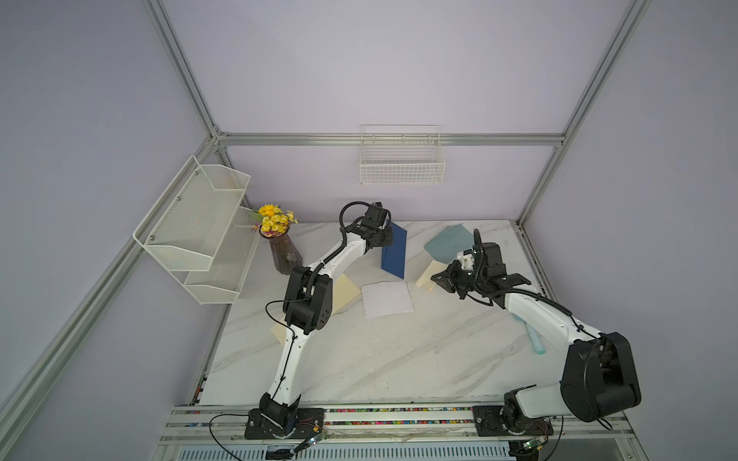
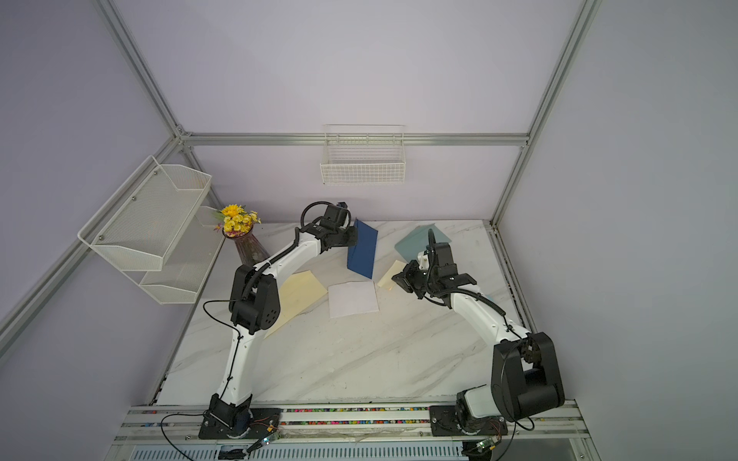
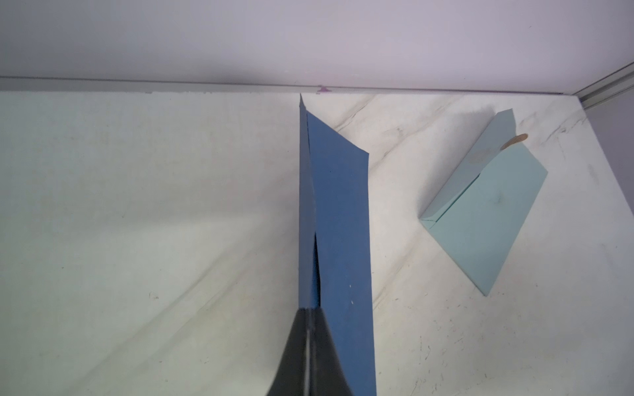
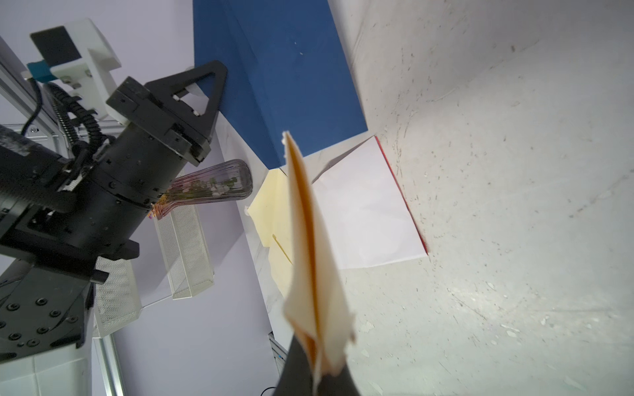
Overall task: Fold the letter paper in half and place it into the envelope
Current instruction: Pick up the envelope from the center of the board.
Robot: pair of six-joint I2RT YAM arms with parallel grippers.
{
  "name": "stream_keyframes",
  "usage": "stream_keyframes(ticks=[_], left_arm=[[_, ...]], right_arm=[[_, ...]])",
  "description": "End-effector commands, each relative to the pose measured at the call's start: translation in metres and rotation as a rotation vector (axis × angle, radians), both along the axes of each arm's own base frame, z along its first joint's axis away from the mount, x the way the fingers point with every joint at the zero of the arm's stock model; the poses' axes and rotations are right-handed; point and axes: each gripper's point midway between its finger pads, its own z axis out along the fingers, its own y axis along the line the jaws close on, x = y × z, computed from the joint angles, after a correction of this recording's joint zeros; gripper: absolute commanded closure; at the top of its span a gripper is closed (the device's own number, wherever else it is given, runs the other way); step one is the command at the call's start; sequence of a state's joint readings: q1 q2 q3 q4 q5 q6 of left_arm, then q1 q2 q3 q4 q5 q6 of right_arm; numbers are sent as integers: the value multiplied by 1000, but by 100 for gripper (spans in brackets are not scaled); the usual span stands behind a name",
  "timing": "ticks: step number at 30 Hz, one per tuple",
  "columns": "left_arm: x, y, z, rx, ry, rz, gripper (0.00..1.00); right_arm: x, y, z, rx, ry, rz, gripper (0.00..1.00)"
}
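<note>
Inserting the folded paper (image 4: 315, 257) into the blue envelope (image 1: 395, 251) is the step in hand. The paper is cream and doubled over. It is clamped at one end between the closed fingers of the right gripper (image 4: 317, 363) and held off the table (image 1: 379, 359). Its free end points toward the envelope, and the two are near but not touching. Its layers gape slightly along their length.

The envelope stands on edge above the table. The left gripper (image 3: 308, 329) pinches it partway along one long edge, fingers pressed together on it. In the left wrist view only a narrow dark slit shows between the envelope's layers, so the mouth appears barely parted.

Recommended procedure, judged from this position:

1. Hold the envelope steady with the left gripper and do not slacken the pinch.
2. Bring the paper's free end level with the slit and turn it into the same plane as the envelope.
3. Advance slowly along that plane. A skewed entry would likely buckle the paper or push the envelope aside.
4. Release the paper only once most of it is inside.

Surroundings:

- A white sheet (image 1: 386, 298) lies flat just beside the envelope's lower edge.
- A pale blue envelope (image 1: 449, 241) lies farther back.
- A cream envelope (image 2: 299, 291) lies partly under the left arm.
- A vase of flowers (image 1: 284, 255) stands near the back-left corner.

Route the paper clear of all four.
</note>
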State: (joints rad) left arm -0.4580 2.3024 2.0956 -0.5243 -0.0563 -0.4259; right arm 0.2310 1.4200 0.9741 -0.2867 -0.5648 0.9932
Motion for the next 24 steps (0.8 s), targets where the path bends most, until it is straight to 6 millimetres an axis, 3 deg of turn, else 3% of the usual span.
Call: stream_keyframes(ticks=[1,7,15,24], left_arm=[[7,3,60,-62,-125,3,100],[-14,-1,71,-117,-91,-45,100],[-60,-3,95,-176,-64,-120,100],[-108,8,119,-178,-100,-151,100]], right_arm=[[6,-2,9,-14,-28,-7,100],[13,-2,13,-32,-55,-1,100],[13,-2,23,-48,-89,17,100],[-6,17,33,-69,-116,74,100]])
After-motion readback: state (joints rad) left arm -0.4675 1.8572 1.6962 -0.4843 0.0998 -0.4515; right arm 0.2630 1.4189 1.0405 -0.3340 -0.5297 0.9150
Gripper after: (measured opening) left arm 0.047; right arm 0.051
